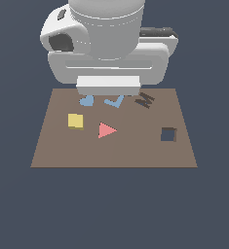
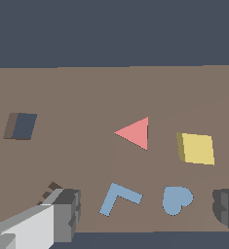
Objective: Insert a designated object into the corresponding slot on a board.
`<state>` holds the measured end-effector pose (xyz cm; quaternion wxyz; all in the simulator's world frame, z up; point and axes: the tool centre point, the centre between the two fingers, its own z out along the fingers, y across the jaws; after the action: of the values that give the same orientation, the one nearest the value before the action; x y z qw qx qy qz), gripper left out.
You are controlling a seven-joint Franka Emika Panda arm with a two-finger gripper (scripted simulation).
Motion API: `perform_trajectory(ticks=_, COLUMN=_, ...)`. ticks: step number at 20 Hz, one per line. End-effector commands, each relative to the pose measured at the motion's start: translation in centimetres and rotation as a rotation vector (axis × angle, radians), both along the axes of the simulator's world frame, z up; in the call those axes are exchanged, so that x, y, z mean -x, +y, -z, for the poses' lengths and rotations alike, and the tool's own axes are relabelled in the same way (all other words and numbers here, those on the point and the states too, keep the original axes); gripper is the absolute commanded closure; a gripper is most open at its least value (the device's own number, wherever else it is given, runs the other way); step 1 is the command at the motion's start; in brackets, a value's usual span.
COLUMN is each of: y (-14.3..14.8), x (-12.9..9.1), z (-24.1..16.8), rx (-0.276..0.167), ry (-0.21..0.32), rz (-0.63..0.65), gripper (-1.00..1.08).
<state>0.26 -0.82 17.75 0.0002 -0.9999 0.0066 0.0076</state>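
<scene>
The yellow block (image 1: 75, 120) lies flat on the brown board (image 1: 62, 155), left of centre in the exterior view, untouched; the pink triangle (image 1: 106, 130) sits just beside it, nearer the middle; the square slot (image 1: 168, 134) stands empty, well apart at the right; the hand (image 2: 147, 211) hovers above the board's far edge, fingers (image 2: 67, 214) spread wide, holding nothing; judging by this, grasp, carry and insertion all remain.

Exterior view: high, facing the arm head-on, looking down across the whole brown board (image 1: 113, 155). Wrist view: much closer, angled down over the same board (image 2: 86, 92) from the opposite side. Shared: the board's top surface.
</scene>
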Motion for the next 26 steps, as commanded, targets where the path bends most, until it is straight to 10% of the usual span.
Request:
perform_trajectory(ticks=1, y=0.0, x=0.0, z=0.0, rx=0.000, ry=0.000, rz=0.000, gripper=-0.92)
perform_trajectory(ticks=26, y=-2.8, x=1.9, z=3.3, rx=-0.003, ry=-0.003, rz=-0.385, gripper=-0.92)
